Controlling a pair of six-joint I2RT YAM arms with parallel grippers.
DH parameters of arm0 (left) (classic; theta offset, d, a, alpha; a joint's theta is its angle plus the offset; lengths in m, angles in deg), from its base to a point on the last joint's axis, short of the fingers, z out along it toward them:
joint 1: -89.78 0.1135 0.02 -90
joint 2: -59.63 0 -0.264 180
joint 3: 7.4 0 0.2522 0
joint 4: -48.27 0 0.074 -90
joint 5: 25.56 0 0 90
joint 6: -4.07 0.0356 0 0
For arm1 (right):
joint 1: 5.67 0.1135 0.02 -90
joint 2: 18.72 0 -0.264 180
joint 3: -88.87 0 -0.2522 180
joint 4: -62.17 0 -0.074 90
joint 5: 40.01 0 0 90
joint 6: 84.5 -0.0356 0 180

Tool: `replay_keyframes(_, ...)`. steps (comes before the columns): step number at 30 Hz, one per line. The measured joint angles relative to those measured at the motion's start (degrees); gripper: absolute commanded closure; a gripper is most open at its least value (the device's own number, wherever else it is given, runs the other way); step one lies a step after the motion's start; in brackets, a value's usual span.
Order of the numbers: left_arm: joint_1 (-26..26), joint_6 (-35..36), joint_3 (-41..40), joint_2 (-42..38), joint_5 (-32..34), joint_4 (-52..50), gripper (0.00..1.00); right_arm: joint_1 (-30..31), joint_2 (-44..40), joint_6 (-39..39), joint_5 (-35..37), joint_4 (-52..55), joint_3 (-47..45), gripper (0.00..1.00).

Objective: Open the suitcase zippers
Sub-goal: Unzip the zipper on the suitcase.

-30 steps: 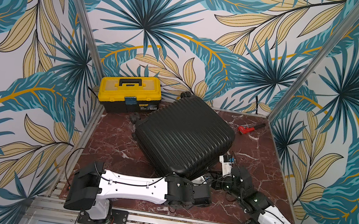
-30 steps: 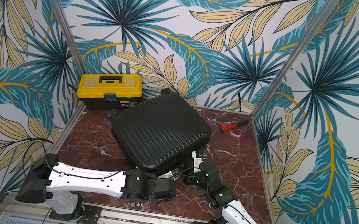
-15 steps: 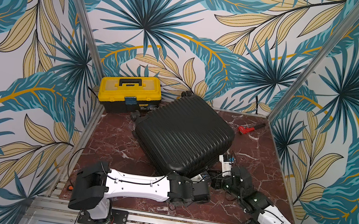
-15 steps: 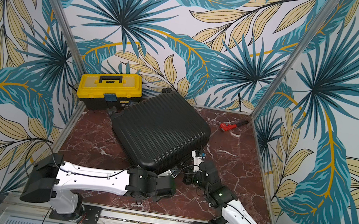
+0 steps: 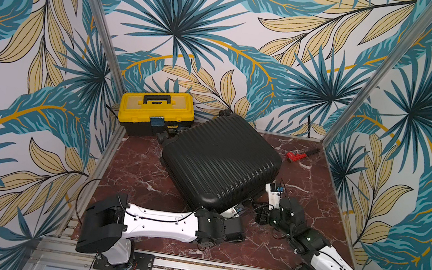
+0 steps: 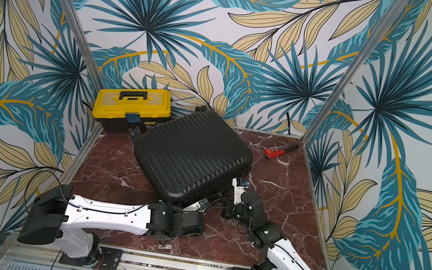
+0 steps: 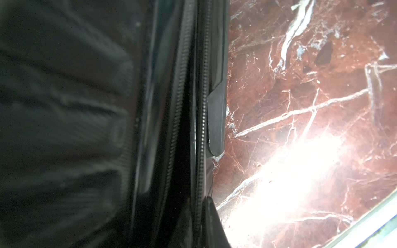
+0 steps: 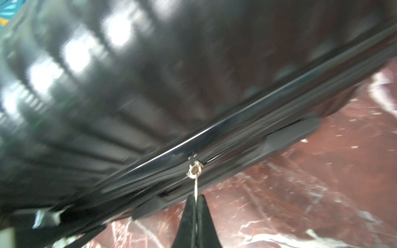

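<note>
The black ribbed suitcase (image 5: 218, 165) (image 6: 190, 161) lies flat and skewed on the marble table. Its near corner is beside my left gripper (image 5: 236, 211) (image 6: 202, 204), which is at the zippered side. In the left wrist view the zippers (image 7: 202, 128) run as two toothed lines along the rim. One dark fingertip (image 7: 211, 214) lies right against them; the other is lost in the dark. My right gripper (image 8: 196, 196) (image 5: 256, 206) is at the near right side, shut on a thin metal zipper pull (image 8: 196, 186) hanging from its slider (image 8: 194, 169).
A yellow-lidded toolbox (image 5: 158, 113) (image 6: 132, 106) stands at the back left, touching the suitcase's wheel end. A red tool (image 5: 295, 156) (image 6: 275, 153) lies at the back right. Patterned walls and metal posts close in three sides of the marble table (image 5: 131, 163).
My left gripper has moved a little to the left along the suitcase's near side, and the case has shifted slightly. The right gripper has stayed on the pull.
</note>
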Motion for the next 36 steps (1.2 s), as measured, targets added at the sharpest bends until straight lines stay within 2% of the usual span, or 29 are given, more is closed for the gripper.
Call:
replay_keyframes(10, 0.24, 2.49, -4.90, -5.05, -1.05, 1.07, 1.00, -11.85, 3.52, 0.61, 3.08, -1.81, 1.92, 1.00)
replay_keyframes(16, 0.02, 4.59, -6.29, -6.69, -1.20, 1.57, 1.00, -17.16, 11.21, 1.66, 6.69, -5.16, 5.49, 1.00)
replay_keyframes(24, -3.26, 8.17, -7.32, -6.84, 0.59, 3.50, 0.98, -22.43, 18.23, 0.70, 3.78, -10.43, 7.43, 1.00)
replay_keyframes(28, -3.28, 9.35, -8.39, -8.15, 1.60, 3.39, 0.46, -22.93, 13.88, -1.29, 2.16, -9.97, 5.09, 1.00)
replay_keyframes(29, -3.41, 9.29, -8.41, -8.39, 1.29, 3.04, 0.38, -22.95, 11.74, -1.97, 1.73, -9.57, 3.87, 1.00)
replay_keyframes(32, -2.25, 8.76, -8.35, -8.46, 0.83, 2.75, 0.24, -22.88, 2.58, -3.91, 0.61, -6.29, -0.24, 1.00)
replay_keyframes(36, 0.94, 6.71, -8.02, -8.59, 1.90, 1.99, 0.10, -22.86, -9.03, -5.44, 0.55, 0.83, -3.15, 1.00)
